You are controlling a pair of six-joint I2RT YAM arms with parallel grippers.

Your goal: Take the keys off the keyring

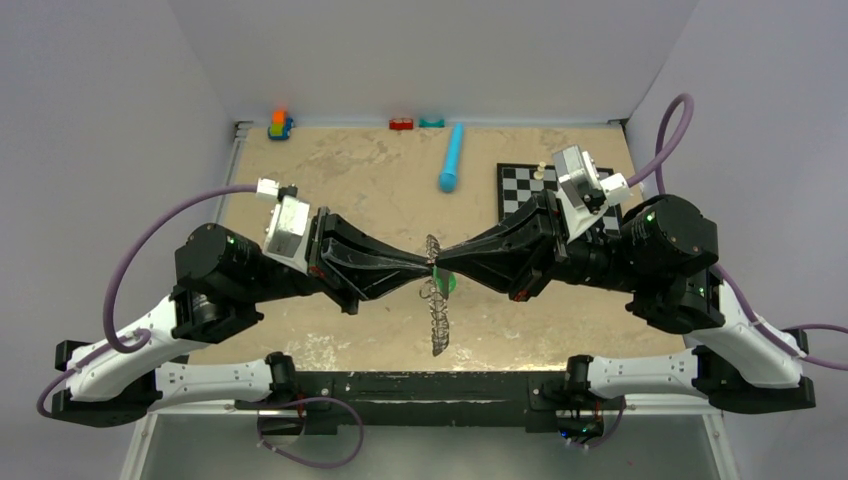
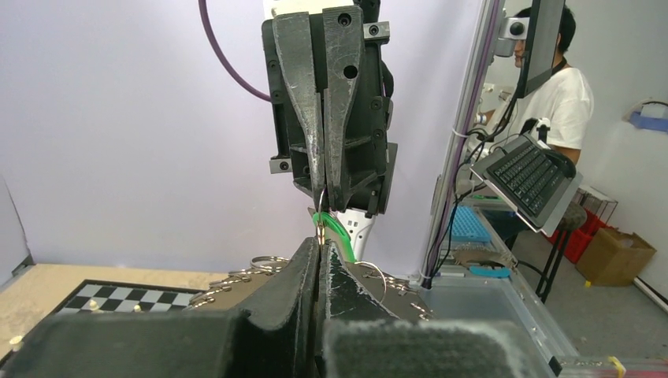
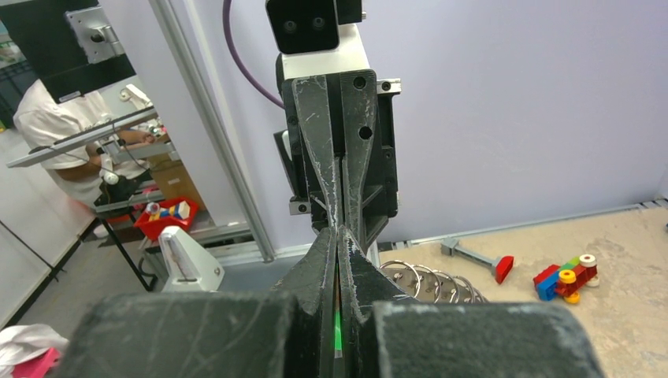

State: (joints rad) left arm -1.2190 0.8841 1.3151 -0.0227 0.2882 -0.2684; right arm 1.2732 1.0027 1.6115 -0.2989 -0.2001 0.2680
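Left gripper [image 1: 424,263] and right gripper [image 1: 446,262], jaws clenched, tip-to-tip at keyring [image 1: 437,318], table [image 1: 350,180] edges well away.

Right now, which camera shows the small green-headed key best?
Left wrist: the small green-headed key shows its curved green head in the open. Top external shows a green patch; right wrist only a sliver.

Small metal keys [image 1: 437,318]: silver-grey.
Small plastic-headed key [image 1: 448,284]: bright green head.
Thin metal keyring [image 1: 433,246]: grey.
Flat square chessboard [image 1: 520,186]: black-and-white checks.
Plastic cylinder [image 1: 452,158]: light blue.
Worktop [image 1: 350,180]: mottled beige.
Left gripper [image 1: 427,262], right gripper [image 1: 443,262]: black.
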